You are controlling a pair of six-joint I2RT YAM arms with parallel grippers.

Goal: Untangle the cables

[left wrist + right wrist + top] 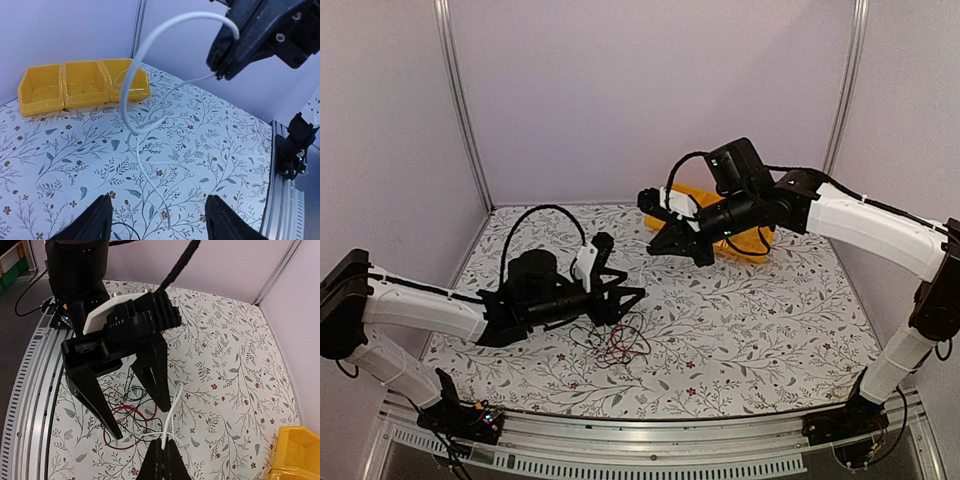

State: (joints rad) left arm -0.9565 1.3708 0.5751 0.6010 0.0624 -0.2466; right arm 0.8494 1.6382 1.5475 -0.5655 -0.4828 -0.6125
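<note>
The cables [615, 345] lie in a small red, black and white tangle on the flowered table, and show under the left arm's fingers as a tangle [127, 415] in the right wrist view. My left gripper [628, 308] hovers well above them, open, with nothing between its fingers [97, 222]. My right gripper [164, 442] is shut on a white cable [174, 407]. In the left wrist view that white cable [137, 152] arcs from the raised right gripper [218, 74] down to the table between the left fingers.
A row of yellow bins [82, 85] stands at the back of the table, partly behind the right arm [840, 215]. The table's metal front rail [650, 440] runs along the near edge. Pale walls close in the back and sides.
</note>
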